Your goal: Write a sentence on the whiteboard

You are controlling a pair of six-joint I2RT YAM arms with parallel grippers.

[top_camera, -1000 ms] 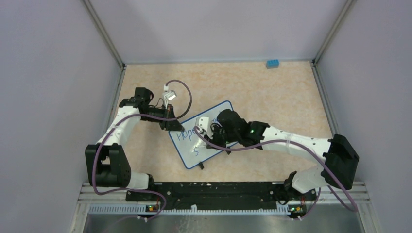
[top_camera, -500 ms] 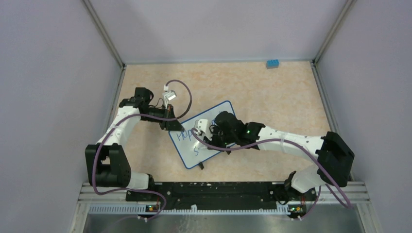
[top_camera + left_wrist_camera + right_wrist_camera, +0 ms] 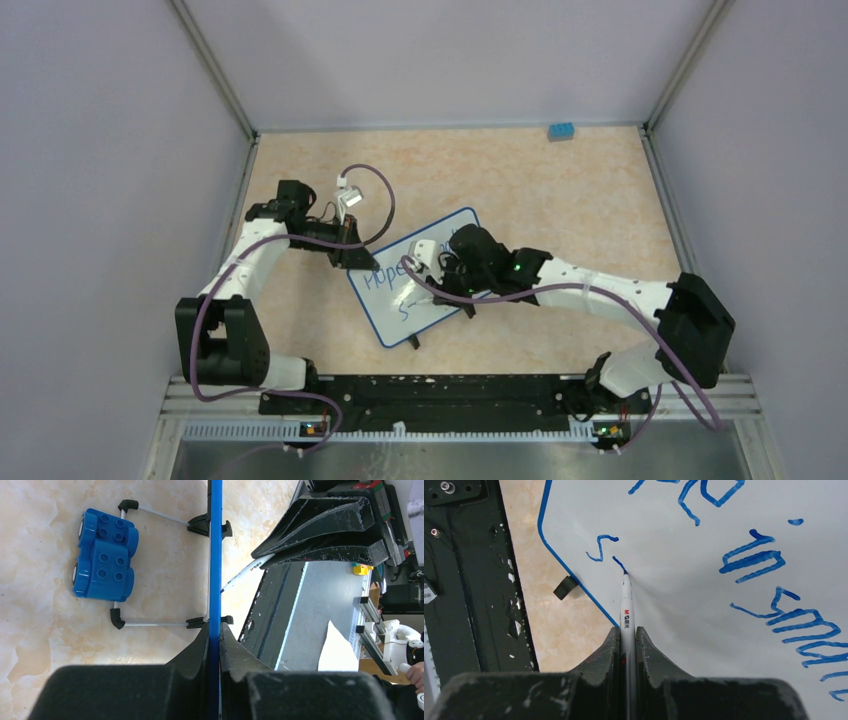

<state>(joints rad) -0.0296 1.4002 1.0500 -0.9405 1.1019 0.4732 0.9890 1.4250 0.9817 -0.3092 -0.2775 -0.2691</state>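
Observation:
The whiteboard (image 3: 455,222) stands tilted at the table's middle, white with a blue rim (image 3: 215,555). My left gripper (image 3: 358,262) (image 3: 215,635) is shut on its upper left edge, and the left wrist view sees the rim edge-on. A white marker (image 3: 626,605) is pinched in my shut right gripper (image 3: 428,275) (image 3: 627,632). Its tip (image 3: 625,572) touches the board at a short blue stroke, just right of an "s" (image 3: 599,547). The sentence shows in blue as part of "Hope" (image 3: 704,495), then "in" (image 3: 751,555) and "small" (image 3: 804,625).
A blue studded block (image 3: 104,555) lies behind the board between its wire stand legs (image 3: 150,623). A small blue brick (image 3: 560,131) sits at the far right edge. The black base rail (image 3: 440,395) runs along the near edge, and grey walls close three sides.
My right gripper with the marker has shifted slightly left, then back right, over the board's lower line. The left arm and the board have stayed still.

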